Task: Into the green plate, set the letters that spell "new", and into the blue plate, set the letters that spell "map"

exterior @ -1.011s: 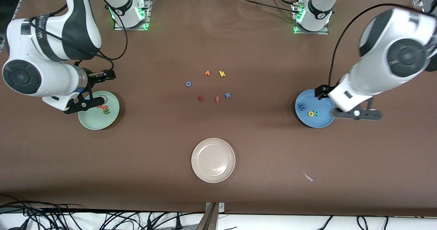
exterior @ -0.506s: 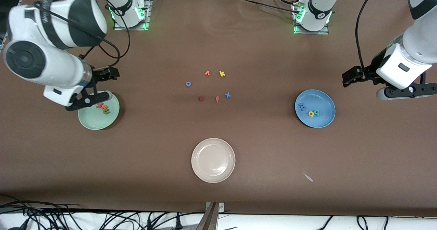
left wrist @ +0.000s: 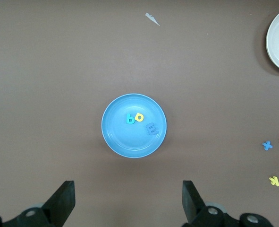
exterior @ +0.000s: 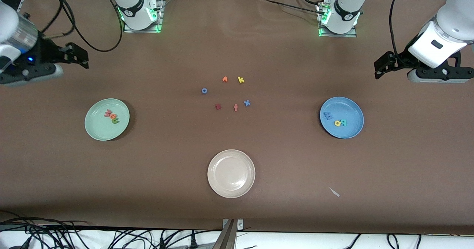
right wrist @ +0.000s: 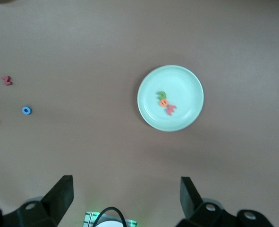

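Observation:
The green plate (exterior: 99, 127) lies toward the right arm's end and holds the red w (exterior: 108, 113), orange e (exterior: 112, 116) and olive n (exterior: 115, 121). In the right wrist view the same plate (right wrist: 186, 90) shows below my right gripper (right wrist: 126, 194), which is open and empty. The blue plate (exterior: 350, 110) lies toward the left arm's end with the blue m (exterior: 327, 115), yellow a (exterior: 337, 123) and teal p (exterior: 343, 122) in it. My left gripper (left wrist: 128, 196) hangs open and empty high above that plate (left wrist: 125, 142). Both grippers, right (exterior: 26, 73) and left (exterior: 437, 76), are raised over bare table at its ends.
Mid-table lie loose letters: an orange one (exterior: 224, 79), yellow k (exterior: 241, 80), blue o (exterior: 204, 91), dark red z (exterior: 217, 106), salmon f (exterior: 235, 107), blue x (exterior: 246, 103). A beige plate (exterior: 231, 173) sits nearer the camera. A white scrap (exterior: 334, 192) lies beside it.
Both arms have risen and drawn away from the plates toward the table's ends. The letters stay in the plates. Both grippers stay open.

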You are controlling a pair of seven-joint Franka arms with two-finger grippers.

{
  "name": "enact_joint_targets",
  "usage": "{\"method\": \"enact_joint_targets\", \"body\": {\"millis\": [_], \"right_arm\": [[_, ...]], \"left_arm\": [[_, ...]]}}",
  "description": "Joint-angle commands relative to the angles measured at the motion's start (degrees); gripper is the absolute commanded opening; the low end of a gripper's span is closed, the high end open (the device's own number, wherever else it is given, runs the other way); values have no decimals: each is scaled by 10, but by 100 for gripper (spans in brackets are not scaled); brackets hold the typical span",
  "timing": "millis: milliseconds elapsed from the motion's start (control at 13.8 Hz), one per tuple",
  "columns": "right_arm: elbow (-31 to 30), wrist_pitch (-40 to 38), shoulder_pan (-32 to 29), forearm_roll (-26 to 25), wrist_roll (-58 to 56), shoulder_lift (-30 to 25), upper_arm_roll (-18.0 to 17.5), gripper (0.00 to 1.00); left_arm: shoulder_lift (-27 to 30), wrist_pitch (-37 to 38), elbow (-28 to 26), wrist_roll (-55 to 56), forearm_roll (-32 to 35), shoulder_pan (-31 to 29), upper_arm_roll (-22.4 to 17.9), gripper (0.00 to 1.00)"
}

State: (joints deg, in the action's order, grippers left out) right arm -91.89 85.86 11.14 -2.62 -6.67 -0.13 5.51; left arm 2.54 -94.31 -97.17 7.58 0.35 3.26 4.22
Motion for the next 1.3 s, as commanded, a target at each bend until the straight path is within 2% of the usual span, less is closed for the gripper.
{"method": "enact_joint_targets", "body": {"millis": [0, 433, 1228], "right_arm": [[-68, 43, -19, -6, 72, -46, -15, 100], [-61, 52, -33, 27, 82, -45, -11, 100], [-60, 48, -51, 19, 81, -35, -8, 100]], "left_arm": [[-2, 27, 9, -14, 14, 7, -8, 100], [-13, 30, 22, -15, 14, 5, -9, 100], [-12, 33, 22, -17, 14, 11, -7, 100]]}}
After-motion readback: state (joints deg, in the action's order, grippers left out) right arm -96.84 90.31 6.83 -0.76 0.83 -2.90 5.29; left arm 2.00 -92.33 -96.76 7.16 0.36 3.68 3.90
